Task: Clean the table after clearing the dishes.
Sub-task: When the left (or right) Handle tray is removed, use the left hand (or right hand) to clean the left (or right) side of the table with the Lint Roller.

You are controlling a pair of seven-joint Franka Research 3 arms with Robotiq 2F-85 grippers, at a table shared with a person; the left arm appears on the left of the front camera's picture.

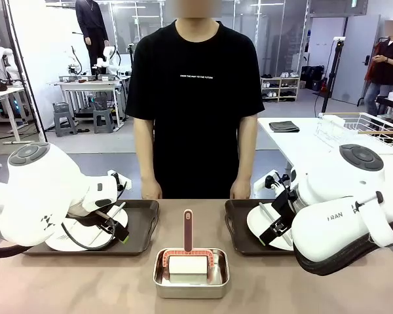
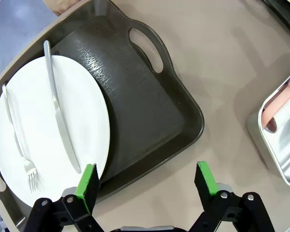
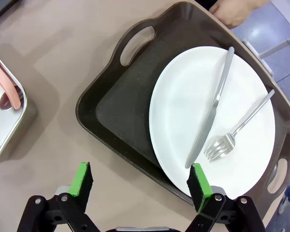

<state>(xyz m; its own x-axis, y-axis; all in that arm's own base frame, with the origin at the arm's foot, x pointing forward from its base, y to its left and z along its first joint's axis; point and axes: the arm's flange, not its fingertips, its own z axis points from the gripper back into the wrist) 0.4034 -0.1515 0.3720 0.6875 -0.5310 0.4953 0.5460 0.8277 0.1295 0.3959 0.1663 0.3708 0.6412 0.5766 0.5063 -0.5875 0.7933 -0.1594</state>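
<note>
Left claw (image 2: 146,176) wide open, empty, astride left tray (image 2: 145,106) rim; right claw (image 3: 139,175) same at right tray (image 3: 121,106). Two plates (image 2: 87,111) (image 3: 179,106), forks (image 2: 19,145) (image 3: 232,135), knives (image 2: 60,111) (image 3: 210,106); one pan (image 1: 191,292) on counter (image 1: 85,281).

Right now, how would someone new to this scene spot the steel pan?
Start at the brown table, then look between the left tray and the right tray, toward the robot's side. The pan sits there: small, shiny and rectangular, holding a white block and a pink-handled tool, unlike the dark trays.
</note>
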